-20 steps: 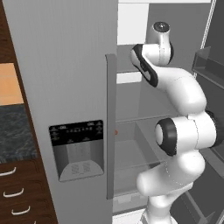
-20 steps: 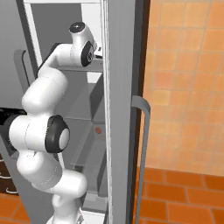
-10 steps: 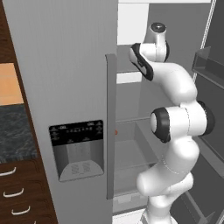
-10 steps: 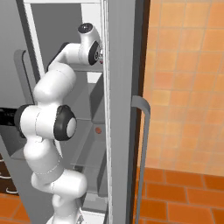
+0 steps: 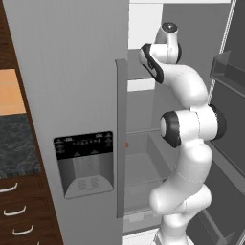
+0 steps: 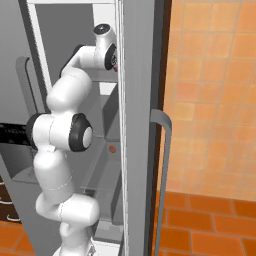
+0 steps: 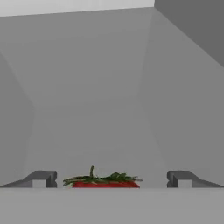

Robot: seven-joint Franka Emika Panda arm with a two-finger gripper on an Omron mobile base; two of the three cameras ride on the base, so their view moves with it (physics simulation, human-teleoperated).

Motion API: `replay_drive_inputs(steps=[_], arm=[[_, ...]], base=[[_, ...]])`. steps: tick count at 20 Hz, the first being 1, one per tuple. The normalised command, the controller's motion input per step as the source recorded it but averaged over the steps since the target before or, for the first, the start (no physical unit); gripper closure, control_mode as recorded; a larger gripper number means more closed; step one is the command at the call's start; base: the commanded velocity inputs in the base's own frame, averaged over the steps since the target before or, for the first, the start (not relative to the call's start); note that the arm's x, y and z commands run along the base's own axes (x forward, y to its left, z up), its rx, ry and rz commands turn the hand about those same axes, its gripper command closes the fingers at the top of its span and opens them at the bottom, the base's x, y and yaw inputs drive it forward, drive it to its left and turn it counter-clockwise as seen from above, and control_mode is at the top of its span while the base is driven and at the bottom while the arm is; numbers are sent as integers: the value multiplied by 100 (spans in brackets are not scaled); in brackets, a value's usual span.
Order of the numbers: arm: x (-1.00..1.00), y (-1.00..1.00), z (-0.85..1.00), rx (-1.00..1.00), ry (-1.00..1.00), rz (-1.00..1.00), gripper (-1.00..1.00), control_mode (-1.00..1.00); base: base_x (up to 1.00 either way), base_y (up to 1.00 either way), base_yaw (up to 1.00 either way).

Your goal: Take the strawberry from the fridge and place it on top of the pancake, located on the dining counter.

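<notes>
strawberry (image 7: 105,182) sits inside the fridge (image 5: 72,95), between the gripper's (image 7: 111,179) spread fingers, not grasped.

The fridge (image 5: 72,72) presents a smooth, matt light-grey door skin, like painted metal; its vertical handle (image 5: 121,139) is a slightly darker grey with the same flat finish. The water dispenser panel (image 5: 83,146) is glossy black. Inner walls of the fridge are plain matt grey and smooth. The strawberry (image 7: 105,182) shows a bright red skin under rough green leaves. The wall tiles (image 6: 210,85) are matt orange with pale grout. The cabinet drawers (image 5: 24,210) are dark wood, and the counter top (image 5: 16,148) is dark mottled stone.
</notes>
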Motion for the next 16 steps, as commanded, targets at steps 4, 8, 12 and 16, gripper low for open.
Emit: replay_drive_inputs(steps=[4, 8, 12, 16], arm=[[-3, 0, -31, 0, 5, 0, 100, -100], [-14, 1, -37, 0, 1, -1, 100, -100], [-62, 6, -35, 0, -26, 0, 100, -100], [-98, 18, -26, 0, -27, 0, 100, -100]], base=[[0, 0, 0], [0, 0, 0], [0, 0, 0], [0, 0, 0]])
